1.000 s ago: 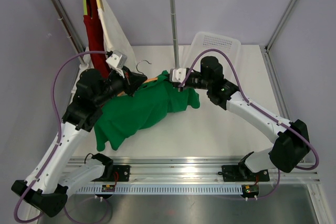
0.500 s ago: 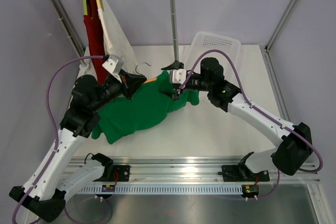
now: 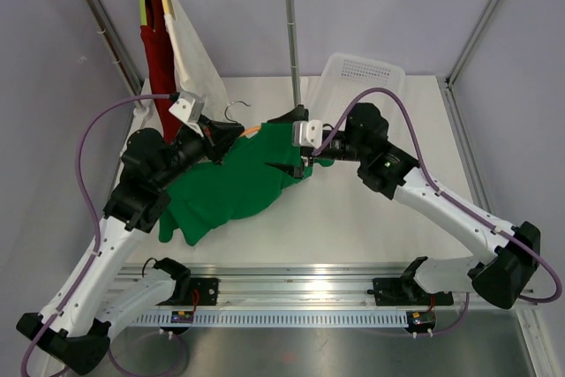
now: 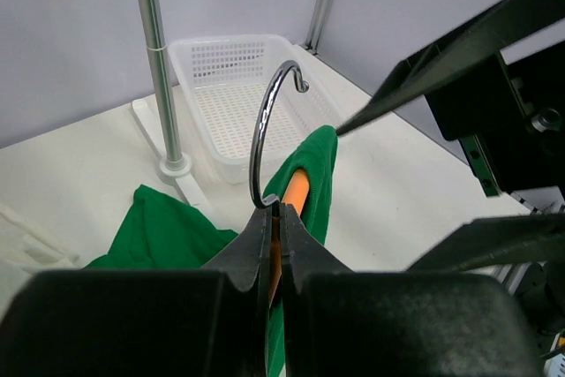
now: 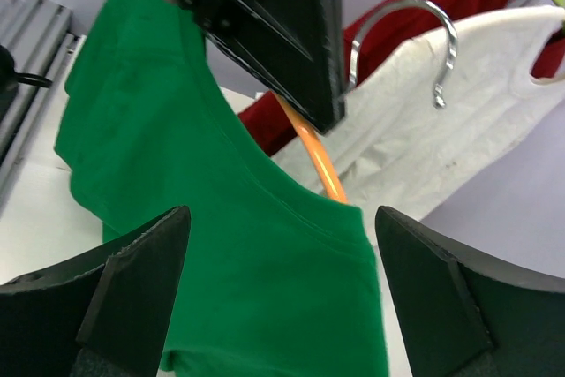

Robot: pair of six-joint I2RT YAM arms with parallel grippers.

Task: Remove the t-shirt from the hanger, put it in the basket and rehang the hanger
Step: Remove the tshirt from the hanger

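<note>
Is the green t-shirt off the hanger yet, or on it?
On it: the green t-shirt drapes over the orange hanger, its arm disappearing under the collar.

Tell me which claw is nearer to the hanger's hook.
Left. The left claw is shut on the hanger below the hook; the right claw is open, apart, facing the t-shirt.

Most of the orange hanger (image 5: pixel 313 154) lies hidden inside the green t-shirt (image 5: pixel 221 245), its arms and ends out of sight
</note>
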